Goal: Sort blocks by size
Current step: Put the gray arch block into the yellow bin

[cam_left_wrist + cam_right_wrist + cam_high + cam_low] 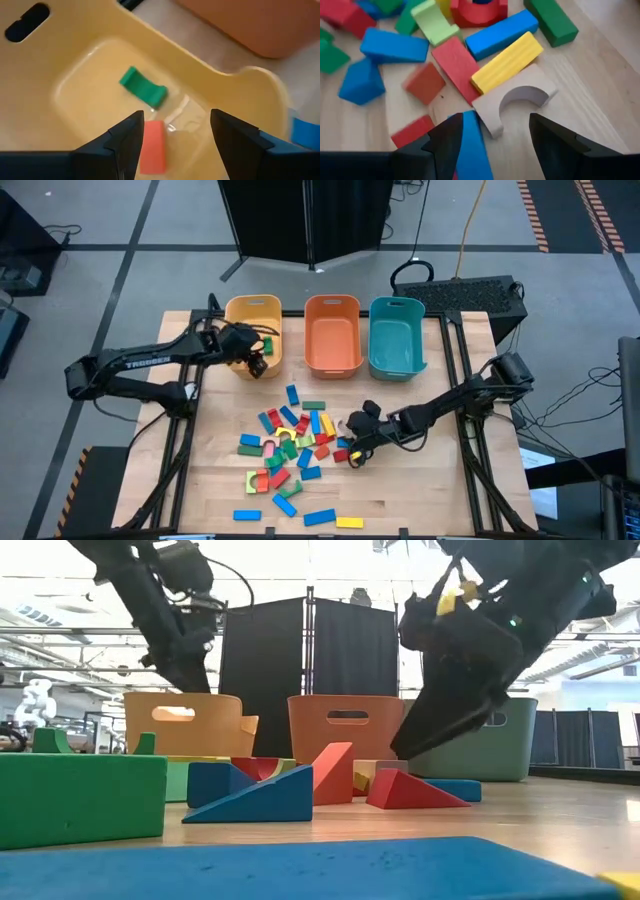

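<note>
A: Nearest the right wrist camera: one blue bar, lying flat on the tabletop, part of it between the right gripper's spread fingers. Nothing pinched.

B: Long axis of that bar?

A: Runs roughly along the fingers' own reach rather than across the gap, with a slight lean. Just beyond it, touching or nearly so: one pale arch, hollow side facing away from the bar. One yellow bar lies against the arch's far side, set at a slant.

B: Location of the lot?

A: Blocks heaped from mid-table toward the tabletop's near edge. Right gripper sits low at the heap's right margin.

B: Left arm?

A: Left gripper hangs over the yellow bin at the far left of the bin row, fingers parted, holding nothing. Bin contents: one green arch, one red bar, the latter directly below the gap.

B: Nearer arm for the blue bar?

A: Right, plainly; left is well apart. Judgement: the fingers already straddle part of it, so closing should meet its long sides.
</note>
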Robot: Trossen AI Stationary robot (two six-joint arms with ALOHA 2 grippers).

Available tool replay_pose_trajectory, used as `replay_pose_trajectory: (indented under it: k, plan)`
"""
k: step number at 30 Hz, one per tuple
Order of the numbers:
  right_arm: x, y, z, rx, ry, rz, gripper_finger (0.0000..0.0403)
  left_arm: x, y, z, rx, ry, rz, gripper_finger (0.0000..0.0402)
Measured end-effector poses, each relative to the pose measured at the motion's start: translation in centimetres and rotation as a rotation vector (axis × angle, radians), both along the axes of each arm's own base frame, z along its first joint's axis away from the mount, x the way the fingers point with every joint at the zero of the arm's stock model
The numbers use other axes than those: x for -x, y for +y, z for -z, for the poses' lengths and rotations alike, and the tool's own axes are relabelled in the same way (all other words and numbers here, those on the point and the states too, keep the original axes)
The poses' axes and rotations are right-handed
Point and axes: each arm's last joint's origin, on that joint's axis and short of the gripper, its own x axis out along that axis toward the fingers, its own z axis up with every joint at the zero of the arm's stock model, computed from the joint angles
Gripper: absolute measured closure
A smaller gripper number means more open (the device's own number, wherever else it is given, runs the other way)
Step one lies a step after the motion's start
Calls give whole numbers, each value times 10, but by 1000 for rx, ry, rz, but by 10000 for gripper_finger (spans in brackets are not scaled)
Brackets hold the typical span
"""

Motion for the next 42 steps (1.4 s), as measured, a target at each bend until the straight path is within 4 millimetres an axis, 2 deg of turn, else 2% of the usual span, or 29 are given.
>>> replay_pose_trajectory:
  k: [9,13,25,28,37,42]
  plan:
    - [-2,3,14,171,37,-103,188,-10,-36,-11,-13,-95,161,172]
    - [-5,1,17,187,36,-113,207,-20,-51,-14,-27,-161,241,172]
    - [-4,0,18,206,50,-147,356,-32,-86,-26,-82,-296,443,171]
    - [-4,0,17,214,49,-155,381,-32,-93,-26,-83,-297,472,171]
    - [-9,6,11,180,-34,-177,374,-51,-118,-15,-128,-316,551,171]
    - [-8,10,9,273,-51,-184,378,-67,-125,-10,-63,-414,489,171]
